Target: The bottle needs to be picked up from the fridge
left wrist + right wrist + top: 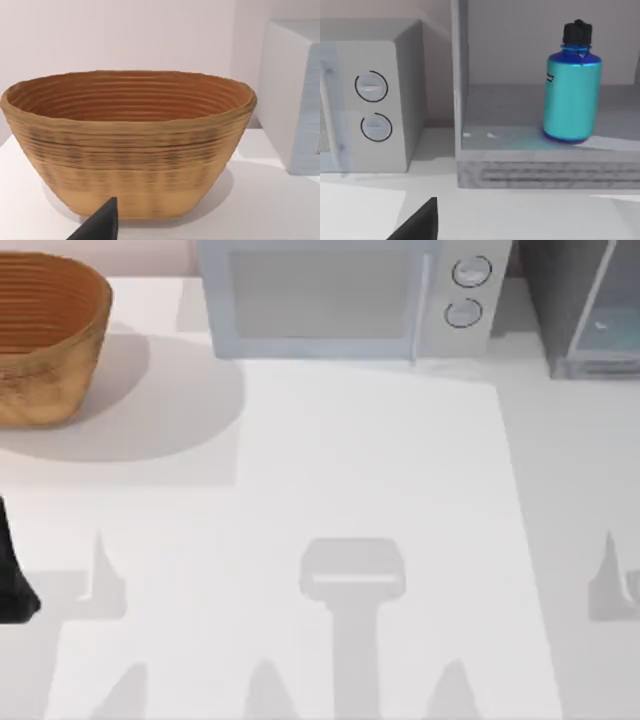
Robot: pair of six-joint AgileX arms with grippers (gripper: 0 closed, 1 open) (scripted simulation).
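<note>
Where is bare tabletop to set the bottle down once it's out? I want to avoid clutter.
The table is bare in front of the microwave, between basket and fridge. The back edge is crowded. The bottle stands in the fridge.

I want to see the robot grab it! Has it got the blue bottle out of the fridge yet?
Not yet. The small blue bottle with a black cap stands upright on the floor of the dark grey speckled fridge, whose front looks open. Nothing touches it. The right wrist camera faces it, so reaching in, gripping and lifting all remain. The left arm waits at the table's left edge, near the woven basket.
</note>
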